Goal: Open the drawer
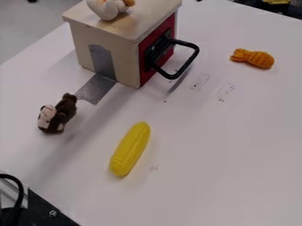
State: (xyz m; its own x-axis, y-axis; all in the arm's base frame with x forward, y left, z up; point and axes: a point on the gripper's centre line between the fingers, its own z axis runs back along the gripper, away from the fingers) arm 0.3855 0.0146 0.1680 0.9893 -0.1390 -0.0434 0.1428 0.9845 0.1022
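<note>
The wooden box (121, 33) stands at the upper left of the table, held down by a strip of grey tape. Its red drawer front (146, 73) faces right and looks flush with the box, so the drawer appears closed. A black loop handle (193, 56) sticks out from that front over the table.
On the box top lies a white plush toy (106, 9). A brown plush toy (65, 108) and a yellow corn-shaped toy (130, 149) lie nearer, an orange toy (254, 58) right of the handle. Black hardware (44, 212) occupies the lower left corner.
</note>
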